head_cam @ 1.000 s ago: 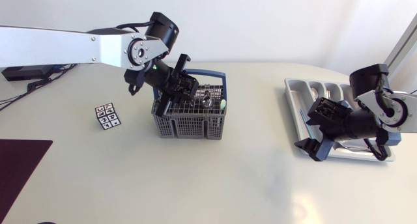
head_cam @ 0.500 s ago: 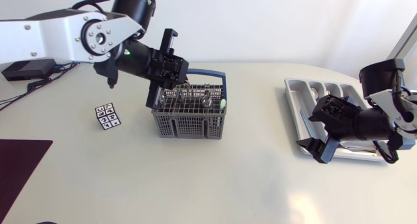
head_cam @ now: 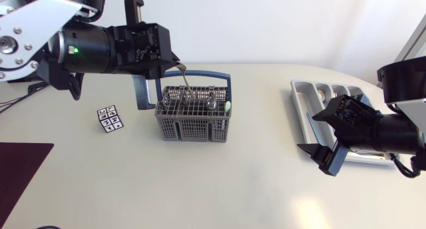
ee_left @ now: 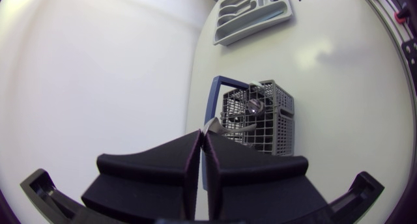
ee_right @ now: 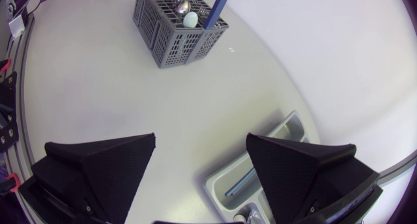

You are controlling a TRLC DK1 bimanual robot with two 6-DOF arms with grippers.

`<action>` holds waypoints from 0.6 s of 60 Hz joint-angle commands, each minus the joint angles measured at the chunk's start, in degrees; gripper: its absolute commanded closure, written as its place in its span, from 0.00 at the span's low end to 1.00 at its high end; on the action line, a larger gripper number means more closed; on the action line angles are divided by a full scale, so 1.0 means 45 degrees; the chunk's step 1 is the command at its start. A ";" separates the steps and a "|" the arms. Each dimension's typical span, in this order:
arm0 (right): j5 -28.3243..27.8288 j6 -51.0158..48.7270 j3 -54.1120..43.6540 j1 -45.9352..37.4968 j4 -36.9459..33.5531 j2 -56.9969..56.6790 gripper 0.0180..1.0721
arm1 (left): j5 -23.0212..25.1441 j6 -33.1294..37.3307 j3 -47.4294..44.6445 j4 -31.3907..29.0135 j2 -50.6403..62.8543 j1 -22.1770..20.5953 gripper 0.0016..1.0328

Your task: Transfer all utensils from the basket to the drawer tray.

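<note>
L gripper [ee_left: 202,138] pinches utensil [head_cam: 184,81] by its head, upper left of frame, over basket [head_cam: 193,128].
R gripper [head_cam: 327,136] spread wide by tray [head_cam: 297,106] at right, prob. parked clear for delivery.

Glossy cream table [head_cam: 219,182], white wall [head_cam: 266,22]

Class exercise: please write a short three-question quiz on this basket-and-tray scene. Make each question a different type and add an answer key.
1. True or false: the right tool is open and holds nothing.
2. What is the left tool shut on? A) a metal utensil B) a cup C) a sponge
3. Fill in: the basket has a ____ handle.
Key: 1 true; 2 A; 3 blue.
</note>
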 commanded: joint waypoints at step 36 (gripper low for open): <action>0.1814 0.4493 -0.0440 0.4128 0.0874 -0.1334 0.08 | -0.0626 -1.2878 0.1163 -0.1837 0.1852 -0.3106 0.97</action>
